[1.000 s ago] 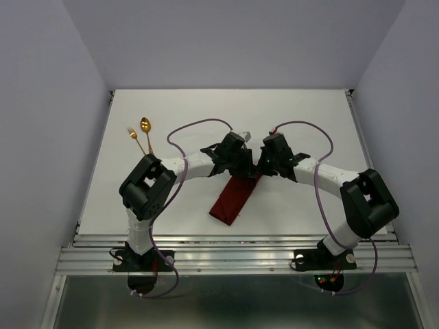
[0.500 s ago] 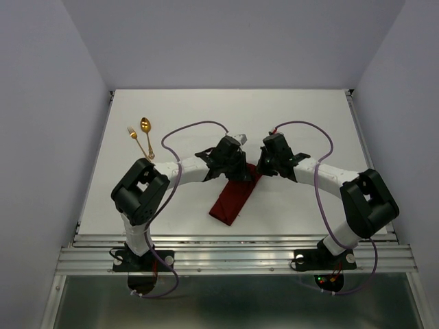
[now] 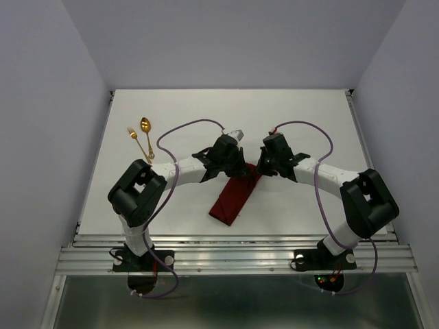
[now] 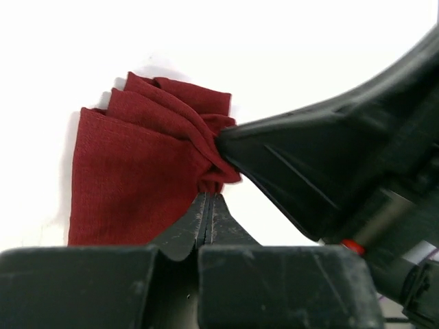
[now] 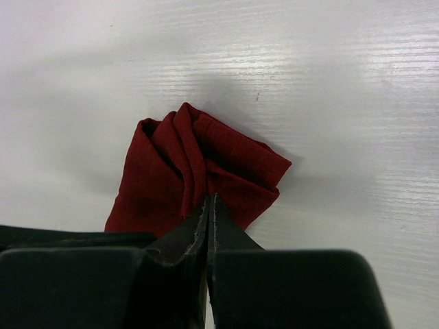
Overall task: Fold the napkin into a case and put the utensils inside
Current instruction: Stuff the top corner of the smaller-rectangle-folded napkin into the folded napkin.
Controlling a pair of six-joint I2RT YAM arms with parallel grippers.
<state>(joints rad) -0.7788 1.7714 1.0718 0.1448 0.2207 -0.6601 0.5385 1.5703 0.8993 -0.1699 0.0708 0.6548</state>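
You are looking at a white table (image 3: 302,116) with a matte, pale top, boxed in by plain lilac-grey walls: a back wall (image 3: 233,41), a left wall (image 3: 41,137) and a right wall (image 3: 411,103). Each wall meets the tabletop at its edge. Along the near edge you'll see a ribbed aluminium rail (image 3: 233,255) running the full width, and below it a dull grey metal panel (image 3: 233,301). A thin metal strip (image 3: 91,171) borders each side of the table. In the right wrist view you can make out fine horizontal streaks in the tabletop and one tiny dark speck (image 5: 258,97). The left wrist view shows the surface washed out to white.
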